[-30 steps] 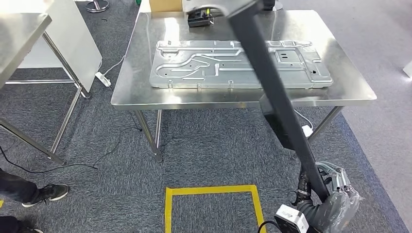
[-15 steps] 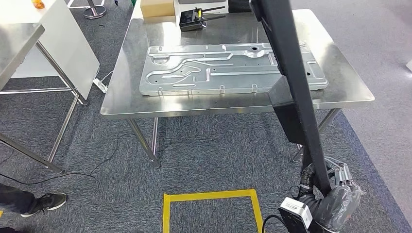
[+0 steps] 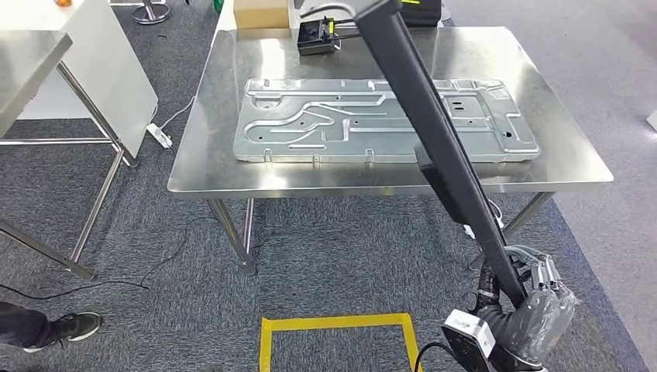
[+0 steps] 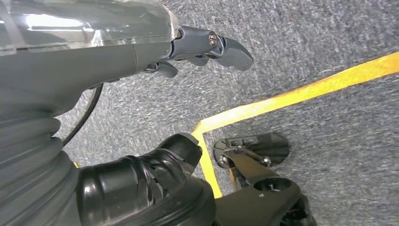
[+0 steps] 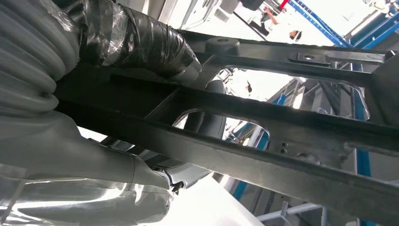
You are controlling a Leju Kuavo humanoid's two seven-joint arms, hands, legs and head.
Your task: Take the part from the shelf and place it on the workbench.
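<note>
Black and long, the part [image 3: 434, 147] is a flat metal frame with cut-out openings, and the right hand [image 3: 534, 322] grips its lower end well above the carpet; from there it slants up and away from the hand, crossing over the front edge of the steel counter [image 3: 209, 167] without my being able to tell whether it touches. In the right wrist view the part [image 5: 263, 146] runs straight across, with the hand [image 5: 117, 47] wrapped around one of its bars, taped fingers [image 5: 155, 47] curled over the top. Ahead of that hand, on the counter, lies a big stamped silver panel [image 3: 325, 124], flat, and beyond it at the far edge a small black device [image 3: 318, 36] beside a cardboard box [image 3: 259, 13]. The left hand [image 4: 141, 70] hangs over the grey carpet holding nothing, dark fingers [image 4: 221, 44] stretched out and apart from the thumb [image 4: 160, 160]. Beneath it runs yellow floor tape [image 4: 291, 94], the same square outline [image 3: 337, 325] sitting just beside the right hand. A person's shoe [image 3: 73, 324] shows well off to the left.
</note>
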